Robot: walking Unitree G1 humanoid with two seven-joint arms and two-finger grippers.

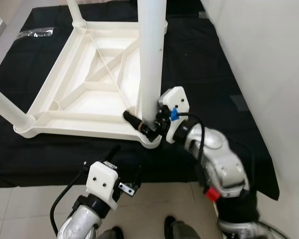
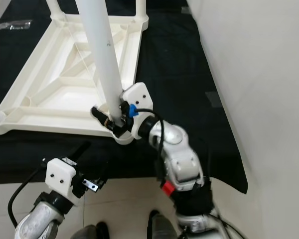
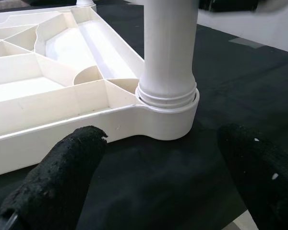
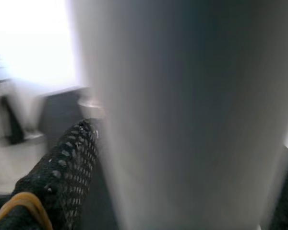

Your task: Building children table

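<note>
The white table top point(image 1: 84, 89) lies upside down on a black cloth point(image 1: 209, 74) so its corner sockets face up. In the near right socket stands a leg point(image 1: 152, 55), which the right gripper point(image 1: 148, 127) clasps low with its fingers, probably to seat it. The left gripper point(image 1: 124, 167) hovers nearby, fingers spread. A pale tiled floor point(image 1: 20, 209) shows nearest; a white wall point(image 1: 269, 59) rises right.

A plain indoor room: pale tiled floor point(image 1: 20, 209) at six o'clock, black cloth point(image 1: 204, 69) spread over a table, white wall point(image 1: 269, 59) at three o'clock.
</note>
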